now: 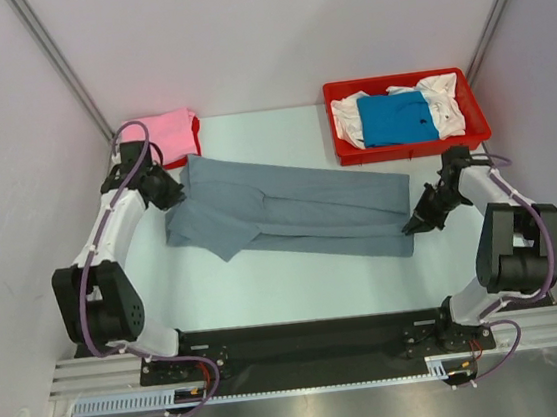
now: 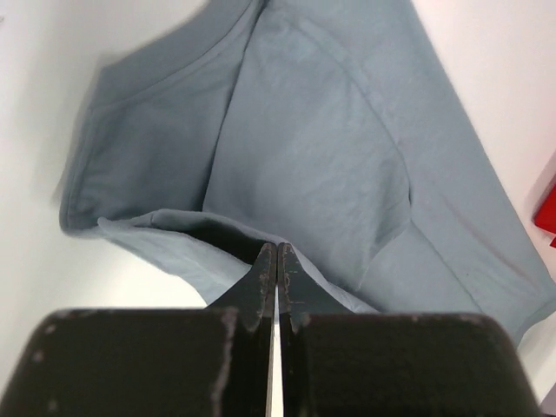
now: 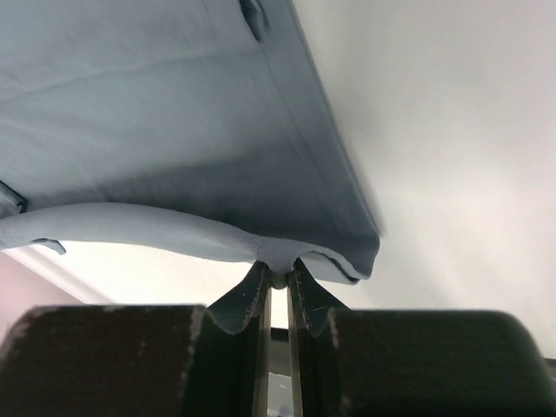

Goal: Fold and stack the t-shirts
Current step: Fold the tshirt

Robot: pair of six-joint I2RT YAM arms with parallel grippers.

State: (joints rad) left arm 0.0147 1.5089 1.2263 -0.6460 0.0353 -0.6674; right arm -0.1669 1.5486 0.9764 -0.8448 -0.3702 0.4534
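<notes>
Both jaws are clenched on the slate grey t-shirt (image 1: 288, 207). The right wrist view shows the right jaws pinching a small nub of hem at the shirt's (image 3: 174, 113) near right corner, with the cloth rising from the tips in a taut ridge. In the left wrist view the left jaws are pressed tip to tip on a raised edge of the shirt (image 2: 330, 174). A shadow beneath that edge suggests it is lifted off the counter (image 1: 286, 278).

The shirt lies across the middle of the counter as a long band. Its shoulder and sleeve end is on the left and its hem end on the right, slanting from far left to near right. Holding the two ends probably keeps the band stretched and flat, so a lengthwise fold can be made without wrinkles. The step in hand looks like bringing one long side over the other.

Farther back, a pink t-shirt (image 1: 171, 132) sits folded in the far left corner, just beyond the left jaws. It looks like the place for the stack. In the far right corner a red tray (image 1: 408, 148) holds a bright blue t-shirt (image 1: 394, 117) lying on a rumpled white t-shirt (image 1: 441, 89), apparently waiting their turn.
</notes>
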